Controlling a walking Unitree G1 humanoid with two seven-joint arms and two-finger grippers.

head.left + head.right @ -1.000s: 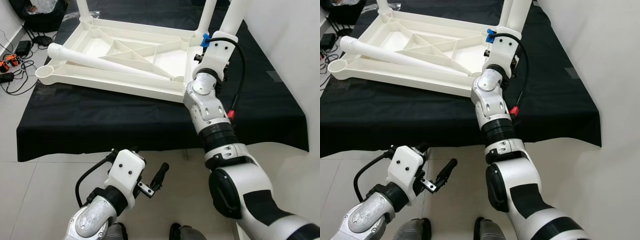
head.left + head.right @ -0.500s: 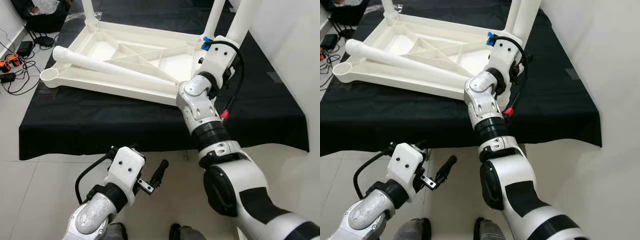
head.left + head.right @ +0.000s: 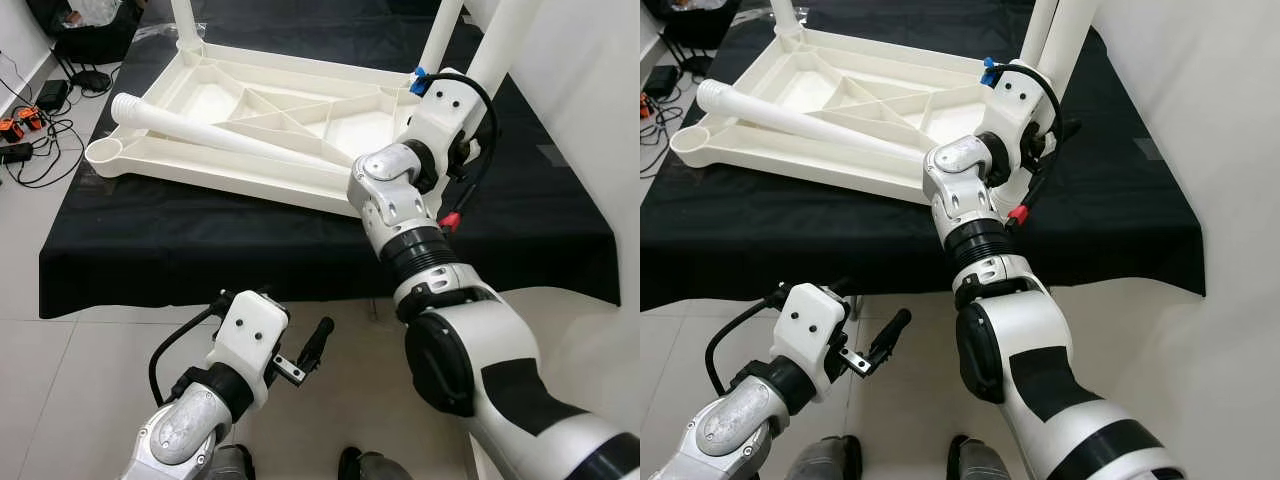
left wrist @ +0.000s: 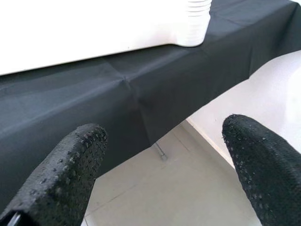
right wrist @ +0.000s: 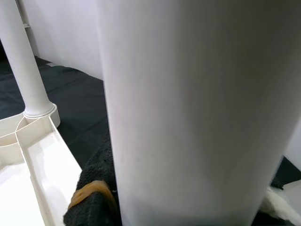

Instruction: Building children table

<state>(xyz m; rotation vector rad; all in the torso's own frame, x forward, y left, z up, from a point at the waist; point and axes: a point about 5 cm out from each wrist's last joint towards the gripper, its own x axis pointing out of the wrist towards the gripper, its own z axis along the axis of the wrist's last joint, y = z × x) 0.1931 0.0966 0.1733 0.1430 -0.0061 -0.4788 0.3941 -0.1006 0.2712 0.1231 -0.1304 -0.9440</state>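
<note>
A white plastic children's table (image 3: 250, 172) lies upside down on a black-clothed bench (image 3: 200, 265). Upright legs stand at its far left corner (image 3: 183, 22) and far right corner (image 3: 441, 32). A loose leg (image 3: 220, 132) lies across its ribbed underside, beside an empty corner socket (image 3: 103, 153). My right gripper (image 3: 1048, 112) is shut on the near right leg (image 3: 507, 42) close to its base; in the right wrist view that leg (image 5: 188, 108) passes just over one black finger (image 5: 96, 188). My left gripper (image 4: 160, 165) hangs open, holding nothing, high over the floor in front of the bench.
Cables and orange plugs (image 3: 20, 125) lie on the floor at the left, with a black bag (image 3: 90, 22) behind them. A white wall (image 3: 600, 100) runs close along the right side. Tiled floor (image 3: 80, 360) lies between me and the bench.
My right elbow has swung left and the forearm has twisted while the gripper stays on the upright leg. The camera has shifted slightly. My left gripper is unchanged.
</note>
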